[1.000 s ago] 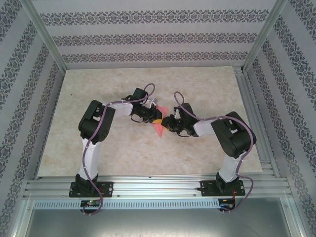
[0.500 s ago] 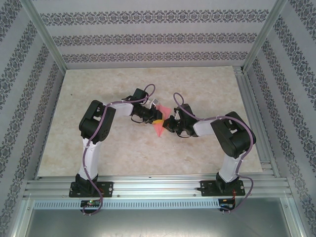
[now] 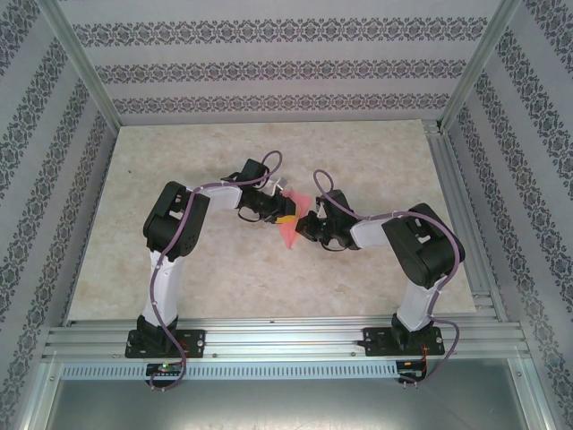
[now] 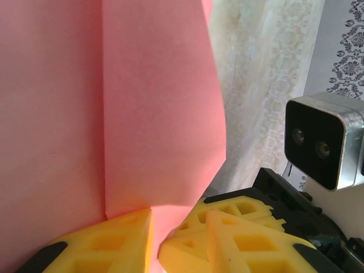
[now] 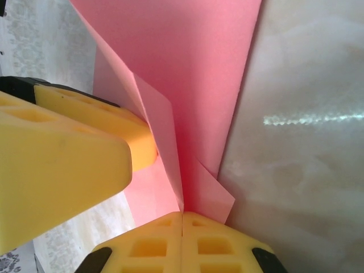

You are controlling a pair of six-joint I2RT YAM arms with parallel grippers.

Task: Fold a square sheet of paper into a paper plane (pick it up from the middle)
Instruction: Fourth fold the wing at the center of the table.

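The pink-red sheet of paper (image 3: pixel 290 229), folded into a narrow pointed shape, is held up over the table's middle between both grippers. My right gripper (image 5: pixel 182 219) is shut on its centre crease (image 5: pixel 187 102), fingers pressed together with the paper pinched between them. My left gripper (image 4: pixel 156 242) reaches in from the other side. Its yellow fingers (image 4: pixel 108 244) stand slightly apart, and an edge of the paper (image 4: pixel 153 114) runs through the narrow gap. One left finger (image 5: pixel 85 142) rests against a flap in the right wrist view. In the top view the left gripper (image 3: pixel 284 216) and right gripper (image 3: pixel 304 224) almost meet.
The beige marbled table (image 3: pixel 269 152) lies open all around the arms. Patterned walls and an aluminium frame (image 3: pixel 461 206) enclose it. The right wrist's camera housing (image 4: pixel 324 142) hangs close beside my left fingers.
The right gripper has closed onto the paper's crease and shifted slightly left. The left gripper's jaws have parted a little. The paper has stayed in place.
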